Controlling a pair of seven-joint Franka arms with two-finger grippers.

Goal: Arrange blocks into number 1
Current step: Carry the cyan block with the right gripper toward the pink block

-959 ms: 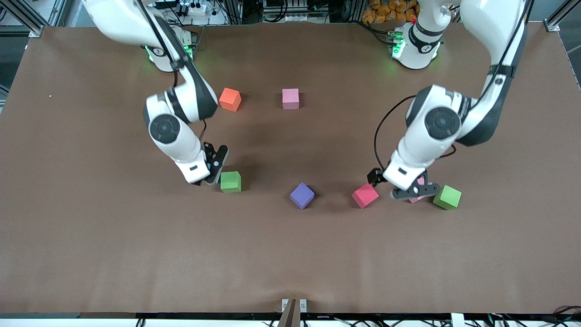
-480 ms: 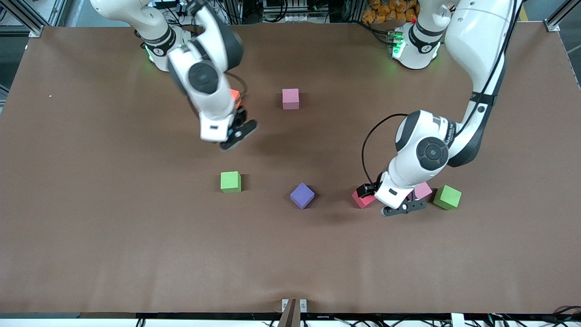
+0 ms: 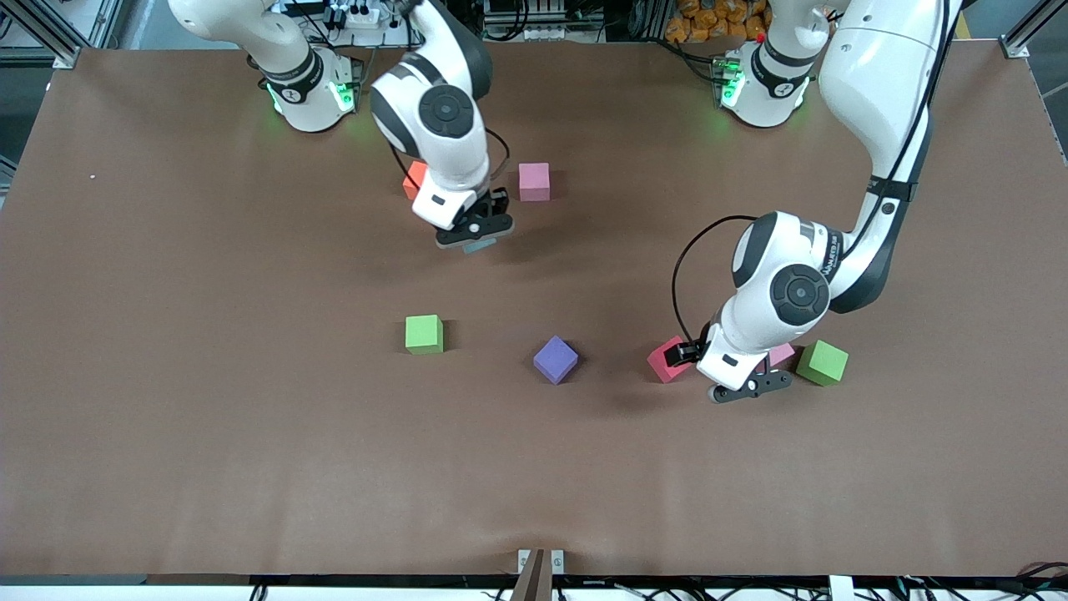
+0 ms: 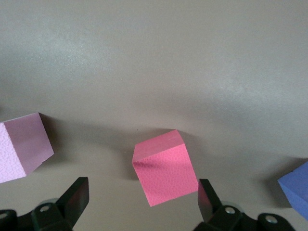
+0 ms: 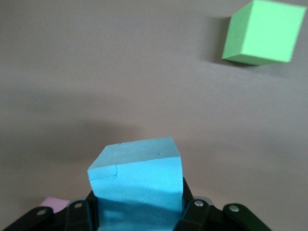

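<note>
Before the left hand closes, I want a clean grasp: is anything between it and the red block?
Nothing visible: the left hand is open, its fingers either side of the red block, with bare table between.

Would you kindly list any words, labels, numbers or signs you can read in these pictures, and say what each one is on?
None can be read.
Left arm's forearm, above the left gripper: a small strip of dark lettering, too small to read.
The blocks, among them the light blue block in the right gripper and the red block, bear no markings.
</note>
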